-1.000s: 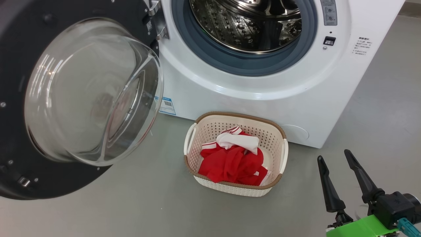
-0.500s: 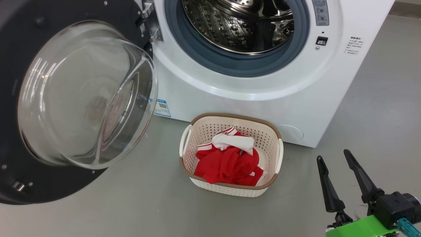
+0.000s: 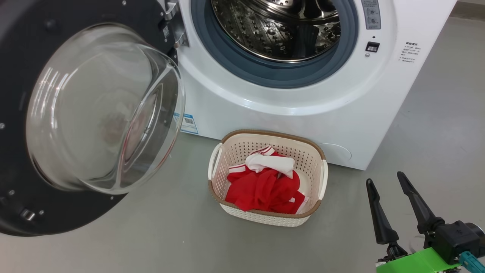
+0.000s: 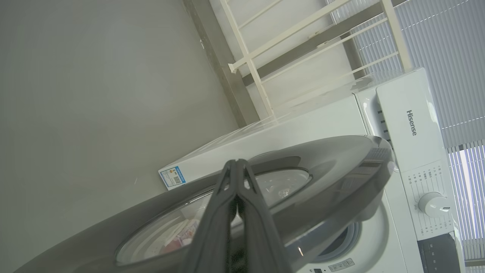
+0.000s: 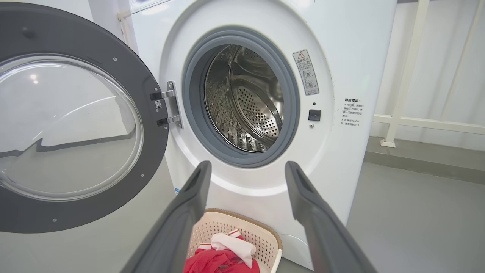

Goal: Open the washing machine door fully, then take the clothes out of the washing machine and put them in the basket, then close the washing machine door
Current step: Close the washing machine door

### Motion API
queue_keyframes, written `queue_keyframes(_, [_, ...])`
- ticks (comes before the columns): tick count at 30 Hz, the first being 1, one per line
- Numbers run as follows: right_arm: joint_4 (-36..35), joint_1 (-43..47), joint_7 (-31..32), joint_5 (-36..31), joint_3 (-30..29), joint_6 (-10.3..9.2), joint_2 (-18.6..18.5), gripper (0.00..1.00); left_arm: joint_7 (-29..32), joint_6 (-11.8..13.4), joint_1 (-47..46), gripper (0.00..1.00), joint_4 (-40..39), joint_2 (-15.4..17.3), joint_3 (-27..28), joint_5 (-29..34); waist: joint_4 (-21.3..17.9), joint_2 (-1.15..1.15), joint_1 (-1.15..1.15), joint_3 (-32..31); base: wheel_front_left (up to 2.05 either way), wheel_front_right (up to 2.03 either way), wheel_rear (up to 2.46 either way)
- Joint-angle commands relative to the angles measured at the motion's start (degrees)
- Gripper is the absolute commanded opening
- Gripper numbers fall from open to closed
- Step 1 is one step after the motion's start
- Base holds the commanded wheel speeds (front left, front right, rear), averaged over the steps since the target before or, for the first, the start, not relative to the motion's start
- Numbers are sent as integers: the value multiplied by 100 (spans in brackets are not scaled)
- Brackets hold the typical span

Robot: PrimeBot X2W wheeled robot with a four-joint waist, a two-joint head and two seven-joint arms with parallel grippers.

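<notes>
The right gripper (image 3: 384,179) hangs low, fingers spread, holding nothing. The left gripper (image 4: 237,163), fingers pressed together, points at the outer face of the open washing machine door (image 3: 22,57). The clothes (image 3: 265,187) lie in the basket (image 3: 273,133) before the washing machine (image 3: 288,110).

The washing machine door (image 3: 102,106) stands swung wide on the left, filling that side. The drum mouth (image 3: 280,26) of the washing machine (image 3: 303,113) is open to reach. The basket (image 3: 265,219) with the clothes (image 3: 265,189) sits just before it; bare floor (image 3: 151,242) lies all round
</notes>
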Motion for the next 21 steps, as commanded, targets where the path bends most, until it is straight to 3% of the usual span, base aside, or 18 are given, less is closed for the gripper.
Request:
queue_keyframes(1, [-164, -111, -33, 54, 133, 36, -74, 100, 107, -8, 125, 0, -234, 240, 65, -30, 18, 0, 0, 3, 0, 0, 0])
queue_keyframes(21, [-206, -116, -37, 111, 117, 36, -74, 100, 768, 478, 995, 0, -1883, -767, 279, -709, 117, 0, 0, -40, 0, 0, 0])
